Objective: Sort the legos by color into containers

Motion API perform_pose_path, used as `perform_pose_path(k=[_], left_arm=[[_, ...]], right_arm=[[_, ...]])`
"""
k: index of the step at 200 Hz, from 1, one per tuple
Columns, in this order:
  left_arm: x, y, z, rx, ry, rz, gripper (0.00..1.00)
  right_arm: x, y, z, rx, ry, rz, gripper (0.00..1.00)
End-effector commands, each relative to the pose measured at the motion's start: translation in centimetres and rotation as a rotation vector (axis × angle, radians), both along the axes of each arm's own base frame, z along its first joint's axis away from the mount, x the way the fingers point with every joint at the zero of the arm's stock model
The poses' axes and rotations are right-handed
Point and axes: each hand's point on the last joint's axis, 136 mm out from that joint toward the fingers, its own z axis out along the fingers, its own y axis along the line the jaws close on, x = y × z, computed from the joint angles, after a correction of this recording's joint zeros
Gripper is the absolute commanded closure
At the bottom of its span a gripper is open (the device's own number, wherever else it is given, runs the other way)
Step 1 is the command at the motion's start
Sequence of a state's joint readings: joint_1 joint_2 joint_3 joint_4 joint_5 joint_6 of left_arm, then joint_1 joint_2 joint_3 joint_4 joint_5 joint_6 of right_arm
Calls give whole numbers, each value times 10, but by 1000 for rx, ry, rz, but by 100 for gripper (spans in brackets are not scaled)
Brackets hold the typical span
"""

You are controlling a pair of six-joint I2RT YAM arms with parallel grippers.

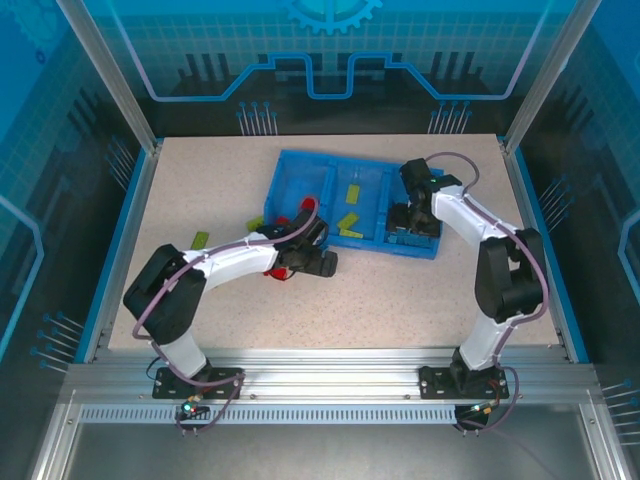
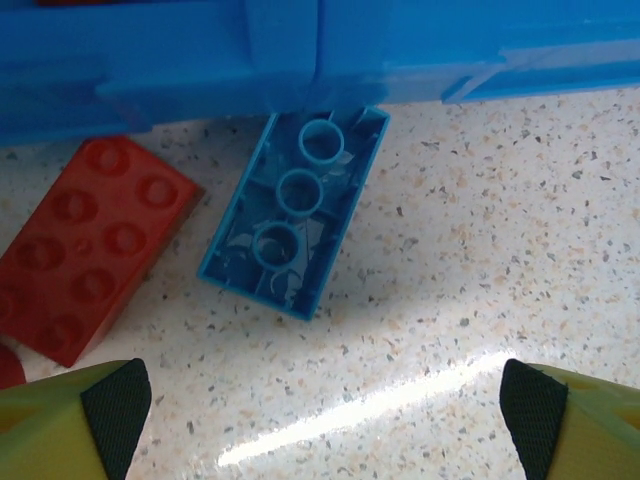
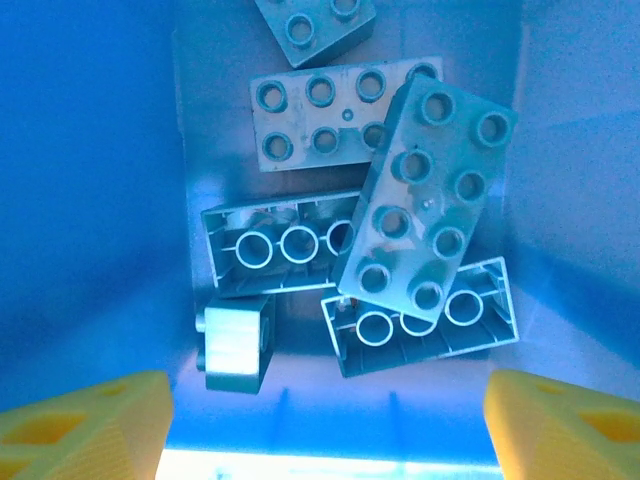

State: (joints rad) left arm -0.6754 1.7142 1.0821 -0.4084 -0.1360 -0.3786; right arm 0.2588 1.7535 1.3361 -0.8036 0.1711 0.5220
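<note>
Seen from above, a speckled table [image 1: 400, 300] carries a blue tray [image 1: 285, 175] with three compartments. The left gripper [image 1: 318, 263] hangs low over the table just beside the tray's near-left corner, next to some red bricks [image 1: 272, 272]. The right gripper [image 1: 408, 228] sits over the tray's right compartment. Yellow-green bricks [image 1: 348, 222] lie in the middle compartment, and two more [image 1: 200, 240] lie on the table left of the tray.

From the left wrist, the two yellow fingertips [image 2: 115, 410] stand far apart at the bottom corners, with only bare table between them and nothing gripped. Ahead lies a blue brick [image 2: 295, 215], upside down with its hollow underside showing, its far end touching the tray wall. A red brick [image 2: 85, 245] lies studs-up just to its left.

From the right wrist, the yellow fingers [image 3: 80, 420] are spread wide at the lower corners and hold nothing. Below them, inside the compartment, lie six blue bricks [image 3: 330, 120]. Two are upside down, and a long one [image 3: 430, 195] rests tilted across the others.
</note>
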Motion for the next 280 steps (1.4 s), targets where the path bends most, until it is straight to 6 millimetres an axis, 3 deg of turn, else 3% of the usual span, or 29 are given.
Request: perform_pose_path(k=[1, 94, 112, 176, 230, 280], left_arm=[[11, -2, -3, 59, -24, -42, 6], [28, -8, -21, 118, -40, -56, 19], [29, -10, -24, 116, -37, -52, 25], [22, -15, -20, 101, -50, -40, 63], [2, -16, -7, 71, -24, -16, 69], [-41, -21, -16, 17, 100, 6, 74]], right_arm=[[-11, -11, 6, -5, 7, -16, 17], [-16, -20, 4, 6, 6, -47, 16], [-17, -20, 5, 5, 5, -49, 15], [-19, -22, 2, 5, 10, -55, 15], [-17, -18, 8, 36, -17, -57, 15], [-8, -6, 20, 112, -64, -46, 14]])
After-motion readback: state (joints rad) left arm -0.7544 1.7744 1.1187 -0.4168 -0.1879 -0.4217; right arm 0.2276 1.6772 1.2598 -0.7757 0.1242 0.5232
